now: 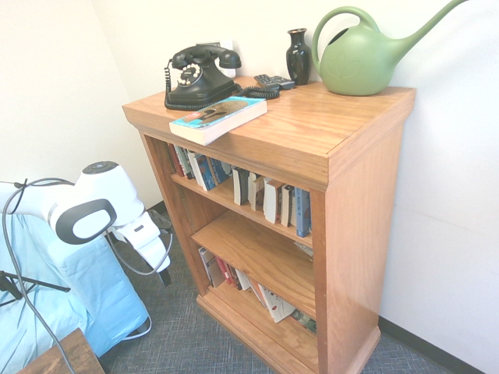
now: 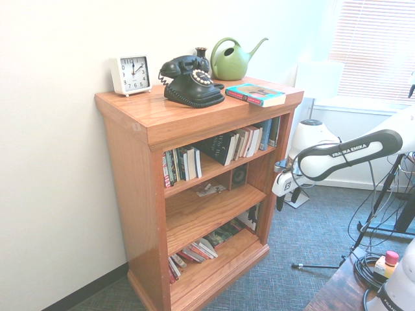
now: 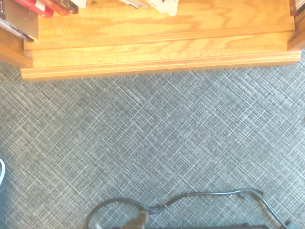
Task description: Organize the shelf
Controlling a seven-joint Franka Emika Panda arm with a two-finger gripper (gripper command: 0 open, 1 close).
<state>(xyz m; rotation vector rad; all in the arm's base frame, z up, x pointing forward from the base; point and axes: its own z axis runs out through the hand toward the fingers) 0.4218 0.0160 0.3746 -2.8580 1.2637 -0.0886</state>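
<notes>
The shelf [image 1: 312,128] [image 2: 162,116] is an orange-brown wooden bookcase against the wall. A teal-covered book [image 1: 218,118] [image 2: 256,94] lies flat on its top near the front edge. Upright books [image 1: 257,191] [image 2: 220,146] fill the upper tier. The middle tier holds only some papers [image 2: 211,189] and a small dark box [image 2: 238,175]. Toppled books [image 1: 242,280] [image 2: 207,245] lean in the bottom tier. My gripper [image 1: 162,269] [image 2: 287,198] hangs low in front of the shelf, open and holding nothing. In the wrist view the shelf's base [image 3: 162,52] and grey carpet [image 3: 157,138] show.
On the top stand a black rotary phone [image 1: 199,76] [image 2: 189,81], a dark vase [image 1: 298,56], a green watering can [image 1: 366,58] [image 2: 230,59], a remote [image 1: 274,81] and a white clock [image 2: 131,73]. A blue-draped object [image 1: 78,288] and a wooden table corner [image 2: 337,285] stand nearby.
</notes>
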